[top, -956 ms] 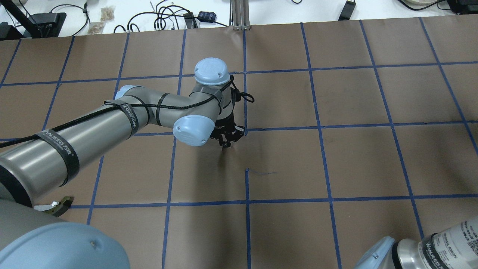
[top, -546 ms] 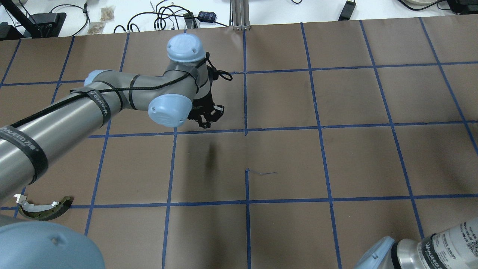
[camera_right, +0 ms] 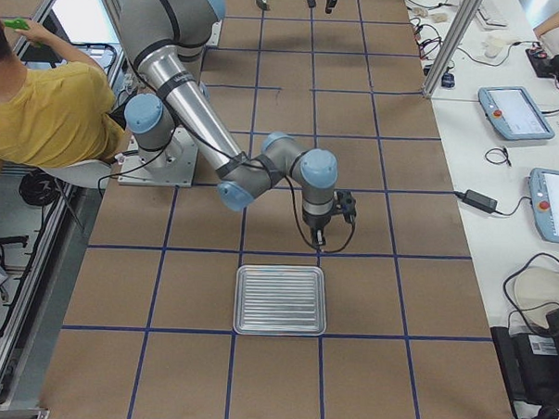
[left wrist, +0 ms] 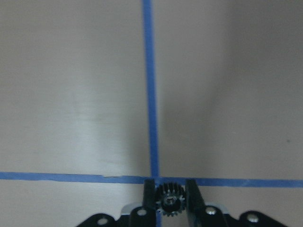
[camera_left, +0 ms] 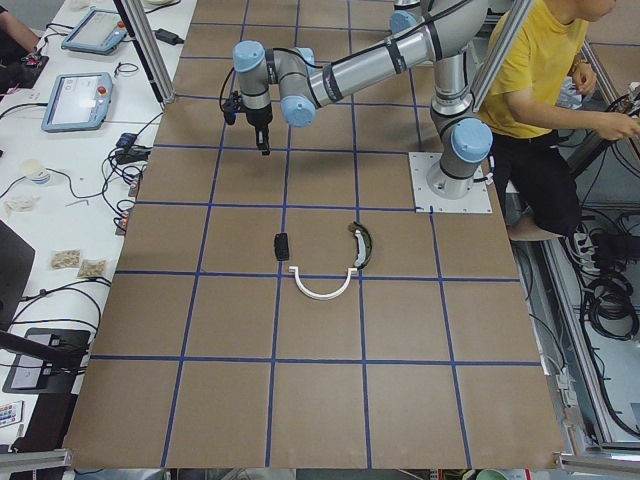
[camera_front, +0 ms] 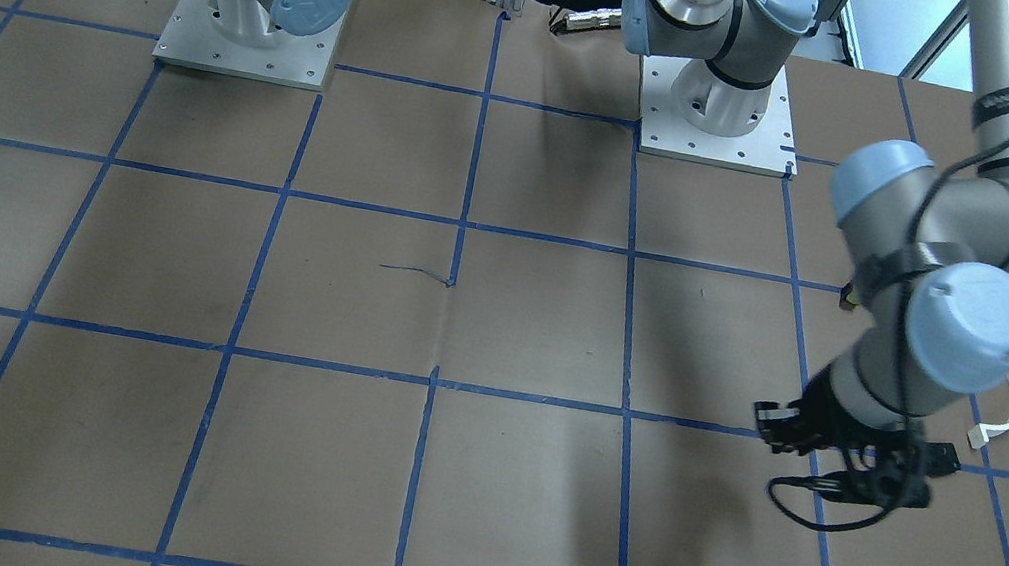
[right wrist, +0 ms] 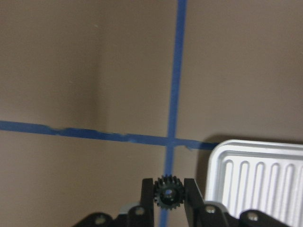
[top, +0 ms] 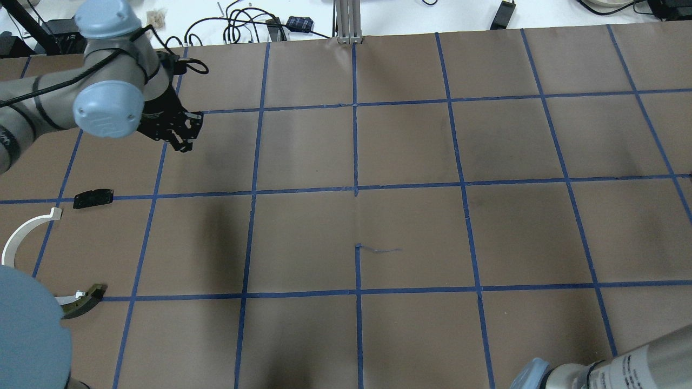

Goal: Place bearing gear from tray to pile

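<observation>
My left gripper (top: 181, 141) is at the table's far left, held above the paper, and is shut on a small black bearing gear (left wrist: 170, 201). The pile lies nearer my base: a flat black plate (top: 93, 198), a white curved arc (top: 21, 235) and a dark olive-edged curved piece (top: 81, 300). The gripper is beyond the black plate, apart from it. My right gripper (right wrist: 168, 182) is shut on a second black bearing gear (right wrist: 168, 193). It hangs just beside the ribbed metal tray (camera_right: 280, 300), whose corner (right wrist: 227, 151) shows in the right wrist view.
Brown paper with a blue tape grid covers the table. No parts show in the tray in the exterior right view. Cables and boxes lie beyond the far edge (top: 243, 27). A person in yellow (camera_left: 540, 70) sits behind my bases.
My left arm has swung from the table's middle to the far left, still holding its gear. The black plate and white arc have come into view.
</observation>
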You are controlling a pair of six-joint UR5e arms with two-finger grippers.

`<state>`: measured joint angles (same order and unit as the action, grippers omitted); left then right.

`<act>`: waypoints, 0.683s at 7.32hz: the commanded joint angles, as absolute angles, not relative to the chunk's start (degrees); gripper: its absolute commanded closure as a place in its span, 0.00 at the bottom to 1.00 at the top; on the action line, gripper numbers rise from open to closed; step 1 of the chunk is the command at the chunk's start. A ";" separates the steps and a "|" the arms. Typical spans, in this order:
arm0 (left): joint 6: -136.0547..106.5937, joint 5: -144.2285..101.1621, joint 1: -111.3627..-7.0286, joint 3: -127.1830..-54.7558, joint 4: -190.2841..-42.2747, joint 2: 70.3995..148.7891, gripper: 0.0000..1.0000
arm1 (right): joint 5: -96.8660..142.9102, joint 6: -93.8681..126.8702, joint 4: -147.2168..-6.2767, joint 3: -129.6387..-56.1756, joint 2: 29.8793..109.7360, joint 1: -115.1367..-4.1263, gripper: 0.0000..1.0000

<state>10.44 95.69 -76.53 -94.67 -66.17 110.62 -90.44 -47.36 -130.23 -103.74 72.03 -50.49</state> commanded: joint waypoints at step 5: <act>36.30 96.06 -47.64 -100.72 -65.21 115.21 1.00 | -91.58 -2.82 -133.75 -105.84 70.35 -106.98 0.97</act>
